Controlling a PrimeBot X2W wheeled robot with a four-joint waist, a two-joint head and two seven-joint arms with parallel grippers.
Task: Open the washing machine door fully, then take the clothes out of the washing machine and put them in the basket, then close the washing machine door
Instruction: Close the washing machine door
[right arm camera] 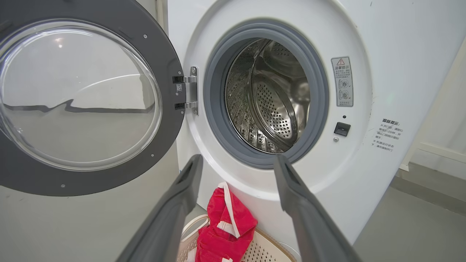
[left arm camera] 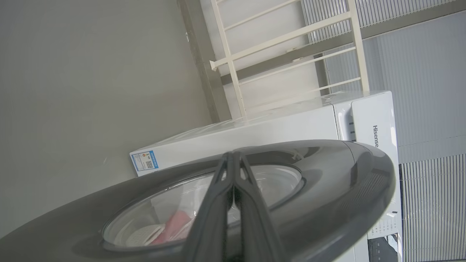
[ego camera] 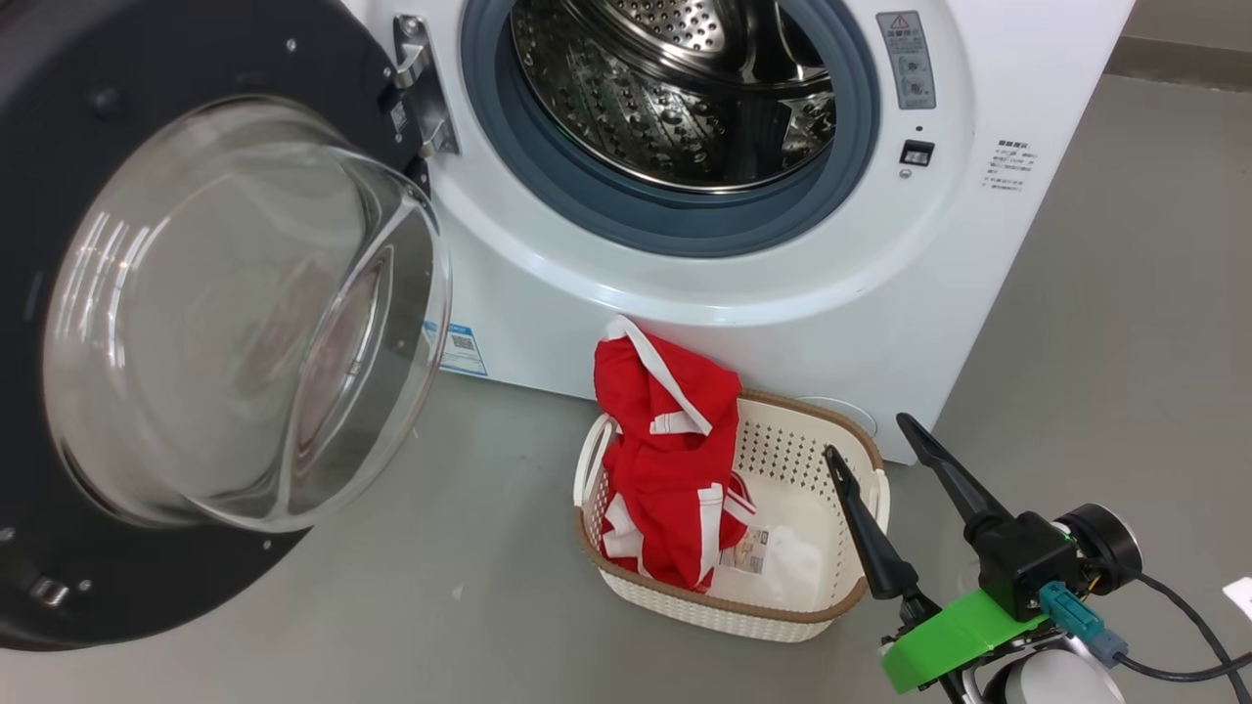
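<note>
The washing machine (ego camera: 802, 284) stands with its steel drum (ego camera: 675, 88) bare inside. Its door (ego camera: 196, 323) with black rim and glass bowl hangs swung out to the left. Red clothes (ego camera: 670, 450) with white stripes are heaped in the left half of the cream basket (ego camera: 812, 587) on the floor before the machine. My right gripper (ego camera: 869, 435) is open just right of the basket, nothing between its fingers. In the right wrist view the right gripper (right arm camera: 238, 162) points at the drum (right arm camera: 269, 98) above the clothes (right arm camera: 227, 229). My left gripper (left arm camera: 233, 156) is shut, close against the outer face of the door (left arm camera: 327, 182).
Grey floor (ego camera: 1125, 323) spreads to the right of the machine and in front of the basket. A cream railing (left arm camera: 291, 54) and a wall stand behind the machine (left arm camera: 371, 120). A black cable (ego camera: 1193, 626) trails from my right wrist.
</note>
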